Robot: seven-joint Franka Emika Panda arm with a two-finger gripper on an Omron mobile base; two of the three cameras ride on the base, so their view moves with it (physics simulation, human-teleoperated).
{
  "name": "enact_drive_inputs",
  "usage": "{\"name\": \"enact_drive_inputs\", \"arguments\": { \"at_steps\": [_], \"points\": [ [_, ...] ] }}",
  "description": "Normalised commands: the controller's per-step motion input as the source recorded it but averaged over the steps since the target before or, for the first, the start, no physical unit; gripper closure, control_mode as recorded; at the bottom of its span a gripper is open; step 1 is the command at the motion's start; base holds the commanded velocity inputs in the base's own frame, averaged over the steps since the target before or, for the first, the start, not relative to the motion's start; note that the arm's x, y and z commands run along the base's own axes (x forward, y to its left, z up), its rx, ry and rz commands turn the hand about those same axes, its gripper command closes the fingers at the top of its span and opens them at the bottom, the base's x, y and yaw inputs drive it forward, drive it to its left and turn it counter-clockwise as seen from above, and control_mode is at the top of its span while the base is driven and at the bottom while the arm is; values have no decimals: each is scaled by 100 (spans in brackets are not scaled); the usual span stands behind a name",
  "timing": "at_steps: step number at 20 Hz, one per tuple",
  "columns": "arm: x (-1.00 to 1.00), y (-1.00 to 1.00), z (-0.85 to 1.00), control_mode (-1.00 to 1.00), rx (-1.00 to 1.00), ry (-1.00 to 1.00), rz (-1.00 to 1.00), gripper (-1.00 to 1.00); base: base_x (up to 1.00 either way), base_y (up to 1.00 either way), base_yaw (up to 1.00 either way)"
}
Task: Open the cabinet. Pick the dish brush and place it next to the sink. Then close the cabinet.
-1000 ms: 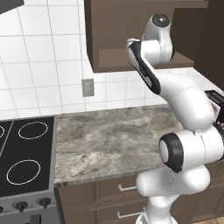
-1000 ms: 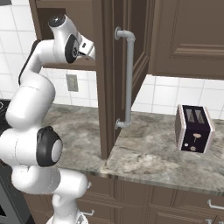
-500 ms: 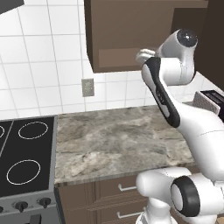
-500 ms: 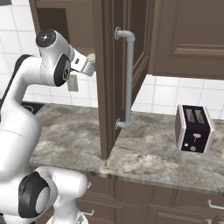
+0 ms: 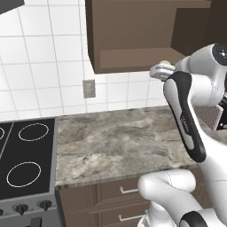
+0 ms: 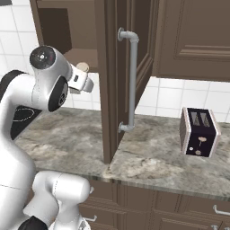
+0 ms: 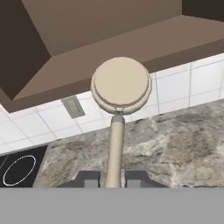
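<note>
The claw [image 7: 112, 180] pinches the brush [image 7: 120, 87] by its thin handle, head forward, just outside the open cabinet [image 6: 117, 81] and above the surface [image 5: 115, 142], probably so it can be carried toward the sink.

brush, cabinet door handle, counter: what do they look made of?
Dish brush: pale beige, matte, uniform; could be wood or plastic, no bristles in sight. Bar handle on the cabinet door: satin grey, looks like brushed metal. Counter: grey-brown mottled veining, looks like polished stone, possibly laminate.
</note>
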Motion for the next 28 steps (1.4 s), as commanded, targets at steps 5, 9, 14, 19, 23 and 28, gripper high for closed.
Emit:
{"name": "enact_drive_inputs", "arguments": {
  "at_steps": [5, 9, 14, 19, 23, 28],
  "points": [
    [-7, 9, 0, -100, -2, 10, 5, 100, 0, 0, 0],
    [0, 19, -24, -100, -7, 17, 1, 100, 0, 0, 0],
    [-18, 9, -34, -100, -5, 24, 0, 100, 0, 0, 0],
    [-44, 0, -29, -100, 0, 10, 0, 100, 0, 0, 0],
    [-51, 0, -24, -100, 0, 0, 0, 100, 0, 0, 0],
    [-54, 0, -11, -100, 0, 0, 0, 100, 0, 0, 0]
  ]
}}
